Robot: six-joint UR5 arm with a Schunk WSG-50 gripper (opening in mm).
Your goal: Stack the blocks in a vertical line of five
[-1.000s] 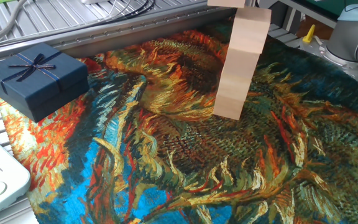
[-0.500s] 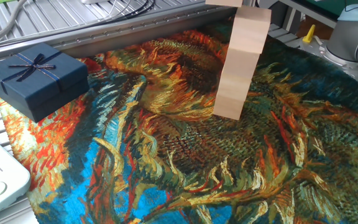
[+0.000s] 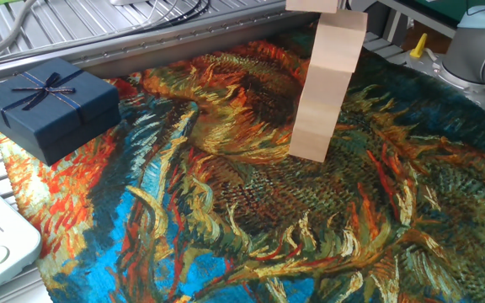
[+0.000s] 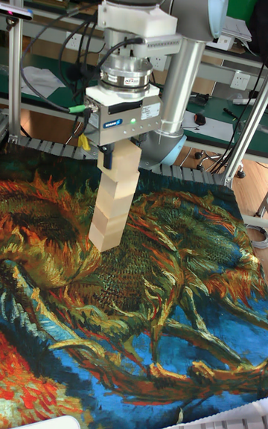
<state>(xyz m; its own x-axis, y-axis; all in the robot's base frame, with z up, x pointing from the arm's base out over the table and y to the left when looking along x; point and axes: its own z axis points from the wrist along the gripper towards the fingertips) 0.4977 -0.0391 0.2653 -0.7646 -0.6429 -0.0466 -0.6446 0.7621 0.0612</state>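
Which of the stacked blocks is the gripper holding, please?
The top block of the stack: it sits between the gripper fingers, while the four below rest free.

Bright, even light from overhead on both views, and the painted cloth (image 3: 226, 210) reads sharp and saturated (shadows faint and soft). Slight glare on the metal rails (image 3: 99, 25) along the far edge; no blur visible.

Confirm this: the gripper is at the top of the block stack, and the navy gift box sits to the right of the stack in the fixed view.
Wrong side. The fixed view shows the navy gift box to the left of the block stack, near the cloth's edge. The gripper is indeed at the top of the stack, as the tall fixed view shows.
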